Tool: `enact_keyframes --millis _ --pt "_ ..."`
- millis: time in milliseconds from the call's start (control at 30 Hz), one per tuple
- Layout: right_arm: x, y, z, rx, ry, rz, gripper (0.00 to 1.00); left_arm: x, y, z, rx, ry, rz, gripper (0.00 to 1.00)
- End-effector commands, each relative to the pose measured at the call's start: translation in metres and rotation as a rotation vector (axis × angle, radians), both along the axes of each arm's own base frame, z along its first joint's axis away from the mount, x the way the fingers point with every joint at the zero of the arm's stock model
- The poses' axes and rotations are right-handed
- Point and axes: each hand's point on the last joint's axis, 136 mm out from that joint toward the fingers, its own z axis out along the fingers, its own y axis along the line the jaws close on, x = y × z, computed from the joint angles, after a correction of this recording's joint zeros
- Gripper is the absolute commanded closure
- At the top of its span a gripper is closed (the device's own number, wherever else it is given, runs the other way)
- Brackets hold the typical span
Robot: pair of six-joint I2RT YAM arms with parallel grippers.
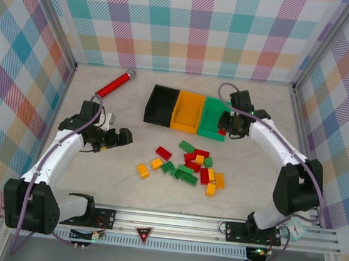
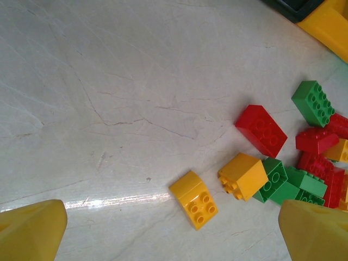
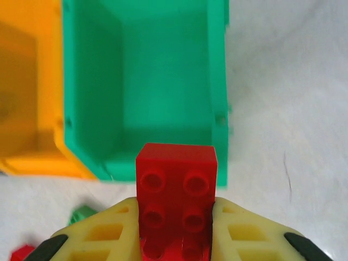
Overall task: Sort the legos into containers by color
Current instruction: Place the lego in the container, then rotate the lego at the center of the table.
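1. Worktop [image 1: 93,178]: a pale marbled surface lies under both arms. It carries three containers [image 1: 184,128] in a row and a loose heap of legos [image 1: 189,167].
2. Containers: the green bin [image 3: 218,87] sits directly ahead of and below the right claw [image 3: 176,217]. The orange bin [image 3: 32,157] touches it on the claw's left, and the black bin [image 1: 155,119] is beyond that, farthest from this claw.
3. Left claw [image 1: 122,137]: its fingers are spread wide with nothing between them, above bare worktop. The heap lies ahead and to its right, with a yellow brick [image 2: 194,199] nearest.
4. Right claw: it is clamped on a red brick [image 3: 176,174], held just short of the green bin's near wall.
5. Red brick: no bin is red, so the black bin looks the likely home. The brick should travel left, well above the rims, be centred over the black bin and lowered inside before release, so it cannot bounce out.
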Motion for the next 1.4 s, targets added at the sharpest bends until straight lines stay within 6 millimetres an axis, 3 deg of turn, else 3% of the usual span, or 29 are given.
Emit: enact_keyframes --millis 0,100,167,233,300,433,567,733,867,1167,1367 --pt "0.026 0.017 0.010 0.052 -0.003 0.084 0.70 -0.002 0.005 0.002 0.012 -0.006 0.014 0.00" --pt "0.048 0.026 0.014 0.041 0.000 0.111 0.67 -0.002 0.006 0.002 0.017 -0.006 0.018 0.00" --pt "0.057 0.027 0.014 0.021 0.016 0.125 0.58 -0.002 0.007 0.003 0.018 -0.009 0.021 0.00" --pt "0.060 0.029 0.016 0.018 0.023 0.132 0.46 -0.002 0.008 0.003 0.022 -0.014 0.025 0.00" --pt "0.056 0.031 0.018 0.034 0.021 0.142 0.41 -0.002 0.008 0.003 0.023 -0.013 0.026 0.00" --pt "0.033 0.039 0.013 0.060 0.031 0.184 0.37 -0.002 0.007 0.000 0.018 0.002 0.023 0.00" --pt "-0.009 0.063 0.000 0.093 0.054 0.318 0.38 -0.001 0.005 -0.002 0.013 0.012 0.018 0.00" --pt "-0.057 0.087 -0.030 0.069 0.101 0.485 0.38 -0.001 0.006 -0.002 0.013 0.013 0.017 0.00" --pt "-0.076 0.096 -0.056 0.012 0.148 0.565 0.38 -0.001 0.005 -0.003 0.012 0.015 0.016 0.00" --pt "-0.065 0.132 -0.079 -0.121 0.176 0.656 0.38 -0.002 0.006 -0.002 0.016 0.011 0.018 0.00" --pt "-0.054 0.136 -0.097 -0.217 0.198 0.674 0.38 -0.002 0.007 -0.002 0.018 0.010 0.021 0.00"
